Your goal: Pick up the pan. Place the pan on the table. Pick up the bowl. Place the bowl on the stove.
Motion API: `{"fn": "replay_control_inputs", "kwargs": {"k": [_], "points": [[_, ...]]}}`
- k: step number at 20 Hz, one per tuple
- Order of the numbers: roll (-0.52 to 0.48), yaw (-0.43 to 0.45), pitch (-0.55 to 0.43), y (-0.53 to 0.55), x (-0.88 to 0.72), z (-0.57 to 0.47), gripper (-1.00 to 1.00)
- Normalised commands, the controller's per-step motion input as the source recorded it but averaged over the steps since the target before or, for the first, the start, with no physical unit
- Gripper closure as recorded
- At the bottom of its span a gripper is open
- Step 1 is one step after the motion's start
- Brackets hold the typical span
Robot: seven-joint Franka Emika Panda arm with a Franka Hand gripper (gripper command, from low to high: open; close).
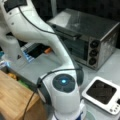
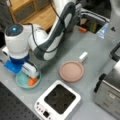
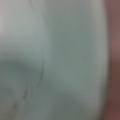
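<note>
Reaching for: the bowl [image 2: 25, 80], the third step by my reading
Gripper [image 2: 32, 80]: down inside the bowl; opening cannot be told
Pan [image 2: 71, 71]: already on the table [image 2: 60, 50] (just beside the stove [image 2: 58, 101])
Stove: bare
Needs: firm rim hold

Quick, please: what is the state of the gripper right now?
Gripper: down inside the bowl, an orange-tipped finger in it; open or closed cannot be told.
</note>
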Motion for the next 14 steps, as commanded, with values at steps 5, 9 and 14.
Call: {"fn": "replay_control_inputs", "kwargs": {"k": [5,9,14], "points": [[0.075,0.081,0.067,-0.02,0.05,0.09,1.0],[0.085,0.064,0.057,-0.04,0.01,0.07,1.0],[0.089,0.053,0.056,-0.04,-0.03,0.05,1.0]]}}
